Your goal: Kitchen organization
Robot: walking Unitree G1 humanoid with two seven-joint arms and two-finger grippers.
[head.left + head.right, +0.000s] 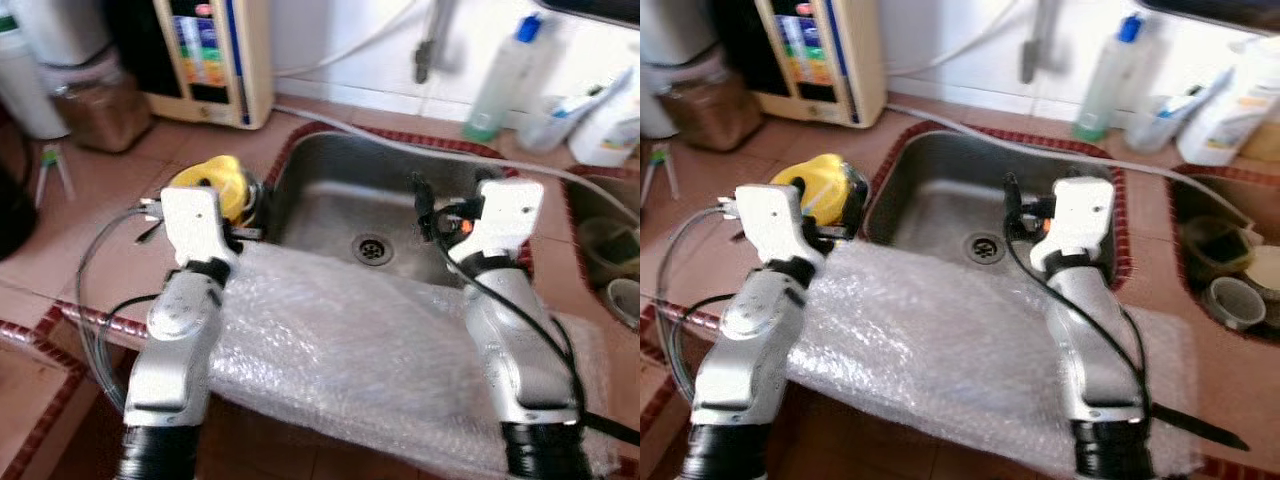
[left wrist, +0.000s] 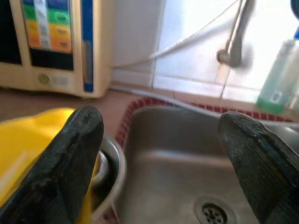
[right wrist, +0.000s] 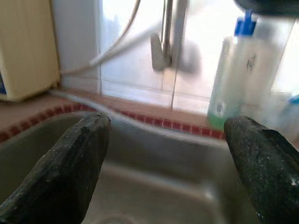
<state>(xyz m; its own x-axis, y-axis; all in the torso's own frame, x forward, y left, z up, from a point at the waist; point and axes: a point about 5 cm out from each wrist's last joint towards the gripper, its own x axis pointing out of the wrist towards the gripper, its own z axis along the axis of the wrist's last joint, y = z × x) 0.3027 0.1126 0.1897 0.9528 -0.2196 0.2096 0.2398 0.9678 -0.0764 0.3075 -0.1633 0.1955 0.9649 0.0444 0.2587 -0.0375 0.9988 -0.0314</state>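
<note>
Sitting just beside the left gripper [image 2: 159, 163], a yellow plastic object [image 1: 215, 185] is resting in a round metal bowl [image 2: 112, 172] on the tiled counter [image 1: 110, 260], against the stainless steel sink [image 1: 330, 200]. That gripper's black fingers [image 2: 70, 168] are standing apart, holding nothing. The right gripper [image 3: 173, 163] is hanging over the sink basin, its fingers [image 3: 70, 168] also spread wide and empty, pointing toward a clear bottle with a blue cap [image 3: 229, 79] by the wall. Lying under both silver arms, a sheet of bubble wrap [image 1: 350, 340] is covering the counter's front edge.
</note>
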